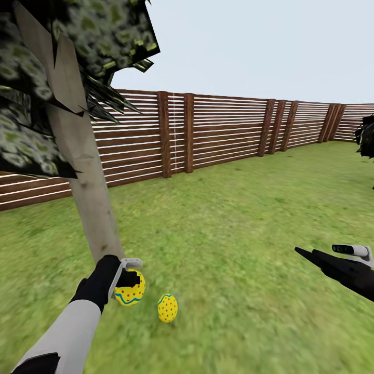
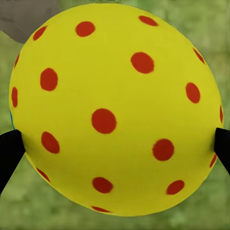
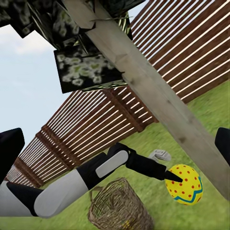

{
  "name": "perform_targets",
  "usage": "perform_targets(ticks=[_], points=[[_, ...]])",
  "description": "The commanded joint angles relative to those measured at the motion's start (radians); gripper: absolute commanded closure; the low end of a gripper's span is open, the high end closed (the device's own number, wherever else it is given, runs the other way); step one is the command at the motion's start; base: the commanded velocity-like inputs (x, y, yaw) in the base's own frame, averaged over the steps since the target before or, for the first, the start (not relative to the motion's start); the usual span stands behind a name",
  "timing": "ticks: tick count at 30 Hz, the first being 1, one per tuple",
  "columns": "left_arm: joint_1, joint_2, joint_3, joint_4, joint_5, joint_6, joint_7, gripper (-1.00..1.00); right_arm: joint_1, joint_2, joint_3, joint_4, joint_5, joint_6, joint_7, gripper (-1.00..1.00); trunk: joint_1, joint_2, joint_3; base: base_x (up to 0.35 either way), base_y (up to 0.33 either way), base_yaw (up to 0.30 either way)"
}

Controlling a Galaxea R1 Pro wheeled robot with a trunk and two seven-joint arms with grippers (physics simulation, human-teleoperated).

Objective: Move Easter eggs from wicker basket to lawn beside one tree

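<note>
lawn [image 1: 234,218] by fence [image 1: 218,130] | left tool [image 1: 130,276] holding egg [image 1: 131,292] | right tool [image 1: 311,255]: empty

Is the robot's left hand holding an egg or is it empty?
Holding one. The left gripper is shut on a yellow egg, a black fingertip pressing each side.

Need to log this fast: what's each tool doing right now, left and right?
Left tool: shut on a yellow Easter egg, beside the tree trunk.
Right tool: open, holding nothing.
</note>
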Motion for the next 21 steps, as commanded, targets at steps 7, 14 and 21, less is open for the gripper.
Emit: perform_targets(ticks=[7, 14, 21], points=[[-0.001, -0.001, 0.006, -0.002, -0.011, 0.002, -0.009, 1.00, -0.001, 0.000, 0.000, 0.000, -0.001, 0.006, 0.004, -1.00, 0.000, 0.000, -0.001, 0.002, 0.000, 0.000], [-0.001, -0.001, 0.006, -0.002, -0.010, -0.004, -0.009, 1.00, -0.001, 0.001, -0.001, 0.000, -0.001, 0.006, 0.005, -1.00, 0.019, -0.035, -0.017, 0.000, 0.000, 0.000], [0.000, -0.001, 0.006, 0.000, -0.011, -0.023, -0.009, 1.00, -0.001, 0.001, -0.002, 0.000, -0.001, 0.006, 0.020, -1.00, 0.046, -0.084, -0.039, 0.000, 0.000, 0.000]])
